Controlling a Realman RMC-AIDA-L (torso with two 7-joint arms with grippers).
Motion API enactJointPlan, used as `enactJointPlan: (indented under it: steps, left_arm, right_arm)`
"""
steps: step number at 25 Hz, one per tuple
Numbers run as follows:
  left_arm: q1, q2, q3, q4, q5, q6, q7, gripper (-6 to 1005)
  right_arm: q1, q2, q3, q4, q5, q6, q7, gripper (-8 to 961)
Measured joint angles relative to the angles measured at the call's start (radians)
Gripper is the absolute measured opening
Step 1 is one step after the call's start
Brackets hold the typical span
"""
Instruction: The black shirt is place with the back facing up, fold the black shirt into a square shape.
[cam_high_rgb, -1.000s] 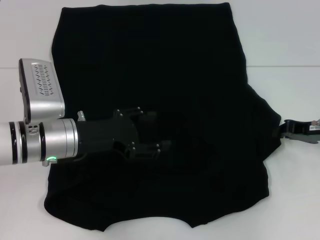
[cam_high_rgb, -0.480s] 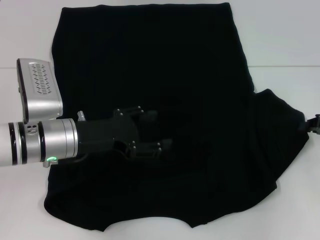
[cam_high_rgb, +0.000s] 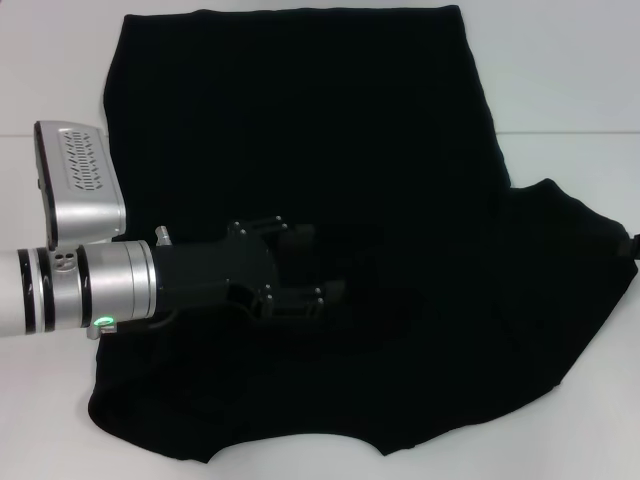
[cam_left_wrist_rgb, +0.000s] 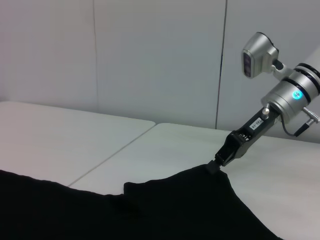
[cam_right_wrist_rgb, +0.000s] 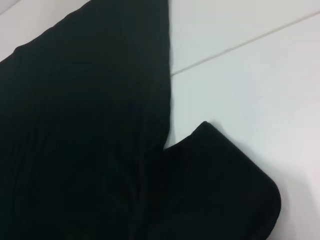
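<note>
Left gripper: the left gripper (cam_high_rgb: 325, 265) reaches in from 9 o'clock in the head view and sits over the middle of the black shirt (cam_high_rgb: 300, 130). Its 2 fingers (cam_high_rgb: 298, 236) stand apart, with nothing seen between them. Black on black hides whether the tips press the cloth.

Right gripper: the right gripper (cam_left_wrist_rgb: 218, 164) shows in the left wrist view at the end of its silver arm, its tips pinched together on the sleeve tip (cam_left_wrist_rgb: 210, 169). In the head view only a sliver of it shows at the 3 o'clock edge.

Black shirt, place: it lies spread on the white table (cam_high_rgb: 570, 80), filling most of the head view.

Black shirt, long axis: the body runs from 12 o'clock to 6 o'clock, with a straight edge at 12 o'clock and a curved, notched edge at 6 o'clock.

Sleeve: the right-hand sleeve (cam_high_rgb: 570, 250) is drawn out flat toward 3 o'clock, its tip at the frame edge. In the right wrist view the sleeve edge (cam_right_wrist_rgb: 235, 155) lies on the table just beside the body's side edge.

Table seam: 1 thin seam (cam_high_rgb: 570, 131) crosses the table and passes under the shirt.
</note>
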Motion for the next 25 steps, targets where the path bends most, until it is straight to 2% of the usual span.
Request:
enactJointPlan:
  steps: [14, 25]
  left_arm:
    - [-0.004, 0.001, 0.000, 0.000, 0.000, -0.005, -0.003, 828]
    - [0.000, 0.001, 0.000, 0.008, -0.017, 0.002, -0.024, 827]
  right_arm:
    - [0.007, -0.001, 0.016, -0.047, -0.001, -0.024, 0.000, 43]
    - [0.045, -0.002, 0.001, -0.112, -0.007, -0.145, 0.000, 57]
